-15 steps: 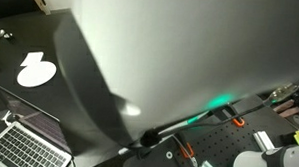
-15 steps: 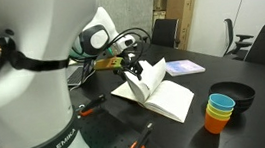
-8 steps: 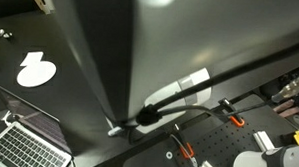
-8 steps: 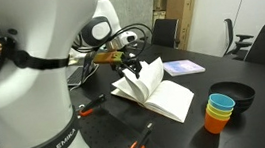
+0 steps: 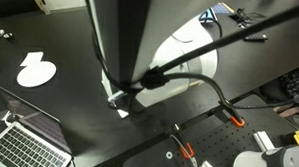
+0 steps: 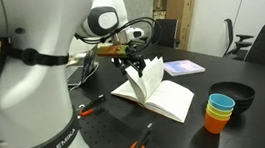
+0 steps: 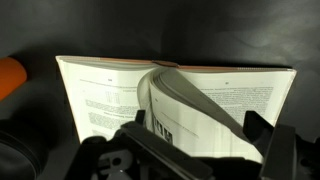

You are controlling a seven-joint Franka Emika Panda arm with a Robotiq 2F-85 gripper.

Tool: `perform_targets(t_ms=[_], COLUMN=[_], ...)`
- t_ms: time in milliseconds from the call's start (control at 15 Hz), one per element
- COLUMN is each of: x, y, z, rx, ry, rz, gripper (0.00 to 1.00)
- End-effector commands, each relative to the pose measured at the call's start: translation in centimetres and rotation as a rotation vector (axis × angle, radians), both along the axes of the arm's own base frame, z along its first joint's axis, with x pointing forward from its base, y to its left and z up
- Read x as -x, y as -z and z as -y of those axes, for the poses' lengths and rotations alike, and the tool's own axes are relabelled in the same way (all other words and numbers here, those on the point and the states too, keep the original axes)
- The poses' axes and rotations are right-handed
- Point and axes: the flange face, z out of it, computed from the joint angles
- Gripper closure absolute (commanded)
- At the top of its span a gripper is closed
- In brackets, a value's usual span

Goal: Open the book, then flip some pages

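The book (image 6: pixel 171 100) lies open and flat on the black table (image 6: pixel 250 136), near its middle, spine running away from the camera in an exterior view. A sheaf of pages (image 6: pixel 149 78) stands up from the left half, curling over toward the left. The pincer (image 6: pixel 137 65) hangs just above that raised sheaf, at its top edge.

In the wrist view the book (image 7: pixel 100 95) spreads across the frame with printed text on both sides, and the pages (image 7: pixel 190 100) arch up from the middle. The pincer (image 7: pixel 200 145) is wide: its fingers (image 7: pixel 142 128) stand well apart, with the arch between them. Whether a finger touches the paper cannot be told.

Right of the book and nearer stands a stack of cups (image 6: pixel 217 112), with a black bowl (image 6: pixel 237 93) just behind. A pale blue booklet (image 6: pixel 184 67) lies beyond the book. In an exterior view the arm (image 5: pixel 121 33) blocks most of the scene; a laptop (image 5: pixel 17 147) shows at the near left.
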Motion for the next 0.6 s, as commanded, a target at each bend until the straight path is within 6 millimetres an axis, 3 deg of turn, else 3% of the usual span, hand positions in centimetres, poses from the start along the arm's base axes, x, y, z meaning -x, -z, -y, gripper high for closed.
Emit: perform_targets(t_ms=[0,533], x=[-0.4,-1.2], y=[-1.4,-3.3], z=[-0.1,-1.1], rx=[-0.035,-0.032], ry=[-0.021,-0.026], rz=[-0.078,-0.15], gripper=[0.0,0.0])
